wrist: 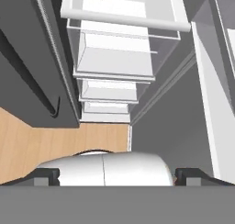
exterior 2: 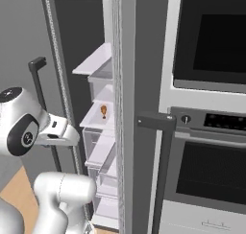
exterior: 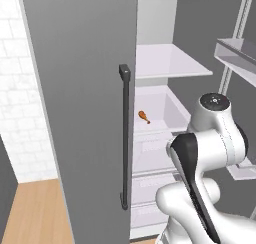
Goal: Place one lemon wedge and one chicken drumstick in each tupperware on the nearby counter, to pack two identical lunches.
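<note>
The arm is folded before the open fridge, its gripper spread wide and empty; a small brown chicken drumstick lies on a white shelf.

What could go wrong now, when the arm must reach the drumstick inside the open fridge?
The chicken drumstick lies deep on a shelf, so the arm could strike the shelf front edge. The opening beside the fridge door is narrow; the elbow may hit it. The open end effector points downward, far from the drumstick.

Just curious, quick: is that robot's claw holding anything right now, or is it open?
Gripper: jaws open wide, holding nothing; the chicken drumstick lies on a fridge shelf.
</note>
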Robot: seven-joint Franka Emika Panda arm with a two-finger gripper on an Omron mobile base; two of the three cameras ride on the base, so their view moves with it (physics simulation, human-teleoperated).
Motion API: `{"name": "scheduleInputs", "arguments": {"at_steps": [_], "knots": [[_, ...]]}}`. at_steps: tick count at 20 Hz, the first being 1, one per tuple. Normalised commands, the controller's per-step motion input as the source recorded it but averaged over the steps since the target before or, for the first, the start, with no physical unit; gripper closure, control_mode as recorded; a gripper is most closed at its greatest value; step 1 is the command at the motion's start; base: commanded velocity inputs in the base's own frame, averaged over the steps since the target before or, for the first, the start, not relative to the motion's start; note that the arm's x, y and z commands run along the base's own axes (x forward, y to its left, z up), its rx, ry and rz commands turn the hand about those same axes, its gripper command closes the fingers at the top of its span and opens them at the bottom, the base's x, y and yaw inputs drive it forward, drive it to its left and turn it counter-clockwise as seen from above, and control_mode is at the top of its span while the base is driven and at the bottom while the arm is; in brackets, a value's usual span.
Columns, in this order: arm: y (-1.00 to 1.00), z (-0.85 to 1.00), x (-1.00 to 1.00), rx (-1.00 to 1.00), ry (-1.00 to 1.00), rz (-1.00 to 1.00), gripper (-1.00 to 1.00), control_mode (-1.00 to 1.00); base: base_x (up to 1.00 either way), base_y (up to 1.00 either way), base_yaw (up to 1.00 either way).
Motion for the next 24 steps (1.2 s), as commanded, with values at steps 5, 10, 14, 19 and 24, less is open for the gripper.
{"name": "scheduleInputs", "arguments": {"at_steps": [5, 10, 14, 19, 24], "knots": [[-0.08, -0.04, 0.12, 0.01, 0.0, 0.0, -1.0, -1.0, 0.22, -0.11, 0.0], [-0.09, -0.16, 0.43, 0.02, -0.05, 0.03, -1.0, -1.0, 0.0, 0.0, 0.0], [0.0, -0.42, 0.43, 0.02, -0.08, 0.06, -1.0, -1.0, 0.0, 0.0, 0.0], [0.01, -0.21, 0.59, 0.12, -0.07, 0.1, -1.0, -1.0, 0.0, 0.0, 0.0], [0.0, -0.04, 0.57, 0.01, 0.0, 0.15, -1.0, -1.0, 0.0, 0.0, 0.0]]}}
